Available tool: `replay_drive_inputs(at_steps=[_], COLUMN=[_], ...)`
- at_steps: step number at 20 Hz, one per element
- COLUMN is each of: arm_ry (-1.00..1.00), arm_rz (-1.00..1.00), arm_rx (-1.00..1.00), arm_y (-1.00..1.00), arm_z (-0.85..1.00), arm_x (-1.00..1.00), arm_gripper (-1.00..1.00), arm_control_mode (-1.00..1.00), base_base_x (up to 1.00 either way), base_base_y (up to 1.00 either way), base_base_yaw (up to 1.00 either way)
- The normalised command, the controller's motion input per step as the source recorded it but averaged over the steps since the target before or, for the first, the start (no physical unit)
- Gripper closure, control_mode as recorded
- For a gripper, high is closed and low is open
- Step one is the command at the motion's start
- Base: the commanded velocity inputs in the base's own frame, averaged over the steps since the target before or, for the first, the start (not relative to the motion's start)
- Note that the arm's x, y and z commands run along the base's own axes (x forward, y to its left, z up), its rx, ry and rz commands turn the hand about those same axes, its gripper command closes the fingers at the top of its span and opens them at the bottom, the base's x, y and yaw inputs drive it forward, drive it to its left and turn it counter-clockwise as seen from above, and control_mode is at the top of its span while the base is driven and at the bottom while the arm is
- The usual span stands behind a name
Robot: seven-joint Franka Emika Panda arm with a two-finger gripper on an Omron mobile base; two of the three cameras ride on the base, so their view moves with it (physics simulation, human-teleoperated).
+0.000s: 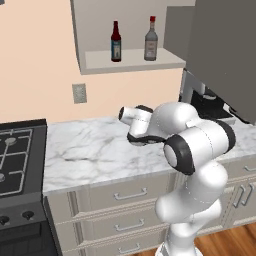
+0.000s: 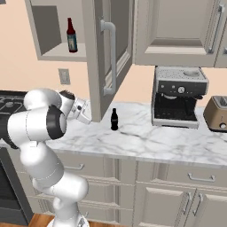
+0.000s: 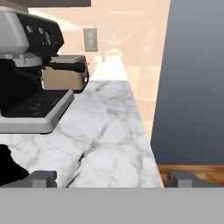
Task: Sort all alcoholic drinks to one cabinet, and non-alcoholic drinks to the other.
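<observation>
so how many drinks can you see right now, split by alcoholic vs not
alcoholic bottles: 2 (dark brown-red bottle and clear red-capped bottle, both upright on the open cabinet's shelf)
non-alcoholic: 1 (small black cola bottle, upright on the marble counter by the open cabinet door)
total: 3 drinks

white grey-veined marble counter (image 2: pixel 146 142), black cola bottle (image 2: pixel 114 119), beige cabinet (image 1: pixel 131 61).
</observation>
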Motion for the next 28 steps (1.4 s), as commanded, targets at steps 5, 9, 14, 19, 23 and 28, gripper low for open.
replay_drive_inputs(at_steps=[5, 9, 14, 19, 23, 28], arm_ry=[0.00, 0.00, 0.00, 0.00, 0.00, 0.00], arm_rz=[-0.01, -0.01, -0.01, 0.00, 0.00, 0.00], arm_rx=[-0.02, -0.02, -0.02, -0.01, -0.01, -0.01], arm_y=[0.00, 0.00, 0.00, 0.00, -0.03, -0.10], arm_z=[-0.08, -0.03, -0.05, -0.08, -0.16, -0.16], arm_x=[0.10, 0.20, 0.24, 0.21, 0.21, 0.16], arm_gripper=[-1.00, -1.00, -1.00, -1.00, -1.00, -1.00], arm_control_mode=[-1.00, -1.00, -1.00, -1.00, -1.00, -1.00], base_base_x=[0.00, 0.00, 0.00, 0.00, 0.00, 0.00], base_base_y=[0.00, 0.00, 0.00, 0.00, 0.00, 0.00], base_base_yaw=[0.00, 0.00, 0.00, 0.00, 0.00, 0.00])
